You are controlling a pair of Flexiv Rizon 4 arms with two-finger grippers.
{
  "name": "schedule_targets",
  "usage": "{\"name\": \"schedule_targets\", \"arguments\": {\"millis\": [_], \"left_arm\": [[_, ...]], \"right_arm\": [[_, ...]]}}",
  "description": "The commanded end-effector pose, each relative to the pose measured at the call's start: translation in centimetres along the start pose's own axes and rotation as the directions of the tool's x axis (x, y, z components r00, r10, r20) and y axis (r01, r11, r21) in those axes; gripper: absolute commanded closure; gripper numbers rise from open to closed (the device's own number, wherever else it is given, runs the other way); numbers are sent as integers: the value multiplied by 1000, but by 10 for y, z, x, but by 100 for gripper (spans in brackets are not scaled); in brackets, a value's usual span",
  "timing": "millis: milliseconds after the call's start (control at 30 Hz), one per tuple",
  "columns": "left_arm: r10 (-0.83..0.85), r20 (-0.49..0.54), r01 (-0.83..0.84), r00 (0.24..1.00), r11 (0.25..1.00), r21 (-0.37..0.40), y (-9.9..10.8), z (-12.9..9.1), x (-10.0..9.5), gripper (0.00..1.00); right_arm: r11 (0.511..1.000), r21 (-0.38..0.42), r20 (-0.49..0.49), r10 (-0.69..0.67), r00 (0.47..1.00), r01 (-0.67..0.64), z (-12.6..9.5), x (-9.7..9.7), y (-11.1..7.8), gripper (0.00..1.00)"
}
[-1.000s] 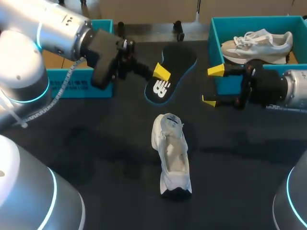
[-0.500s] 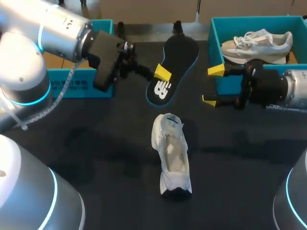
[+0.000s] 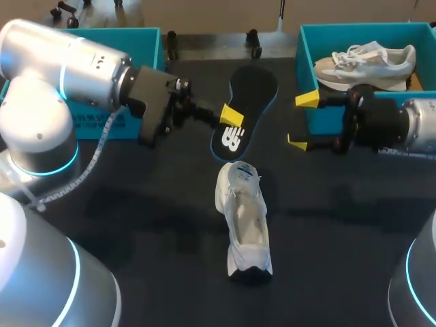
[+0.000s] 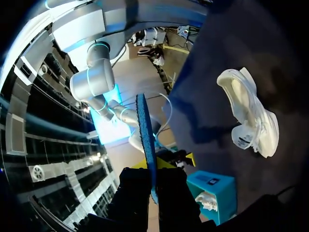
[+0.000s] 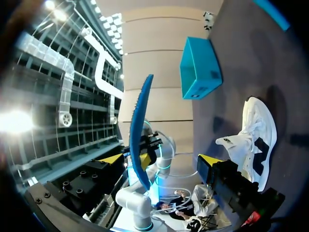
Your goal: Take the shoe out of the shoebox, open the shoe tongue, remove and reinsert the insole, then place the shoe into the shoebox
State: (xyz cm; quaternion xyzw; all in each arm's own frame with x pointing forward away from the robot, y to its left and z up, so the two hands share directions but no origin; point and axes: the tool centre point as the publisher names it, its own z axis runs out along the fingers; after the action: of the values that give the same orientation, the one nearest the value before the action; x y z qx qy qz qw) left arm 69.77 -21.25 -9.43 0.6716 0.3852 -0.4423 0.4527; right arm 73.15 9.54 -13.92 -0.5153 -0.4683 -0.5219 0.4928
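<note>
Insole [image 3: 249, 95], pinched by its edge in the left gripper [image 3: 233, 116], has dipped closer to the white shoe [image 3: 244, 218] lying on the table [image 3: 136, 204] (reinsertion looks next), while the right gripper [image 3: 302, 121] waits unmoved, jaws wide and empty, beside the shoebox [image 3: 354, 27].

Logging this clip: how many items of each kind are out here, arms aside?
Teal shoeboxes: 2 (left shoebox, right shoebox)
Shoes: 2 (loose shoe outside the boxes, boxed shoe in the right shoebox)
Insoles: 1 (black insole, held by the left gripper)
Total: 5
</note>
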Motion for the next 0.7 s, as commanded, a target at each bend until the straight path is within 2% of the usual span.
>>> {"name": "schedule_targets", "arguments": {"millis": [33, 433, 700], "left_arm": [[-24, -4, 24, 1000, 999, -22, -5, 3, 0, 100], [-69, 6, 69, 998, 997, -28, -2, 5, 6, 100], [-67, 4, 67, 998, 997, -28, -2, 5, 6, 100]], "right_arm": [[1000, -4, 5, -4, 1000, 4, 3, 4, 3, 0], [1000, -9, -2, 17, 1000, -17, 13, 20, 14, 0], [996, 4, 2, 85, 996, -85, 24, 18, 24, 0]]}}
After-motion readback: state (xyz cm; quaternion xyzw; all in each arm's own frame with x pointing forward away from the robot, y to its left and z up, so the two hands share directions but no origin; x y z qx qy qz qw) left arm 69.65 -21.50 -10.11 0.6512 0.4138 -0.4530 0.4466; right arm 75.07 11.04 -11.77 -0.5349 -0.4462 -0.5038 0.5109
